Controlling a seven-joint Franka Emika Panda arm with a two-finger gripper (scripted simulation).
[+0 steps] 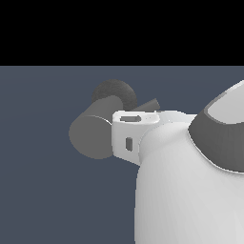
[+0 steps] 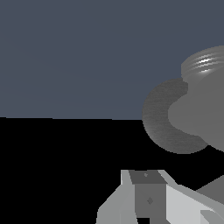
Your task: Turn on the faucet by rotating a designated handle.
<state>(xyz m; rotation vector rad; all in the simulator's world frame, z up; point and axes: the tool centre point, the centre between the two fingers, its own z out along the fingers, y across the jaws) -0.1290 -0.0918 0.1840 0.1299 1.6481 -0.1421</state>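
The faucet (image 1: 93,136) is a thick grey cylinder with a flat round end, set on a dark speckled round base (image 1: 114,93). The handle (image 1: 151,105), a narrow grey rod, pokes out from behind the white gripper (image 1: 128,138), which sits close against the cylinder's side on the exterior view's right. Its fingertips are hidden there. In the wrist view the speckled base (image 2: 159,120) and the faucet (image 2: 197,113) lie just beyond the gripper (image 2: 148,175). Only a grey finger (image 2: 148,194) and white housing show, so the jaw gap cannot be read.
The robot's big white arm link (image 1: 181,190) with a dark grey joint band (image 1: 217,138) fills the exterior view's right. A plain blue-grey floor (image 1: 38,167) lies around the faucet.
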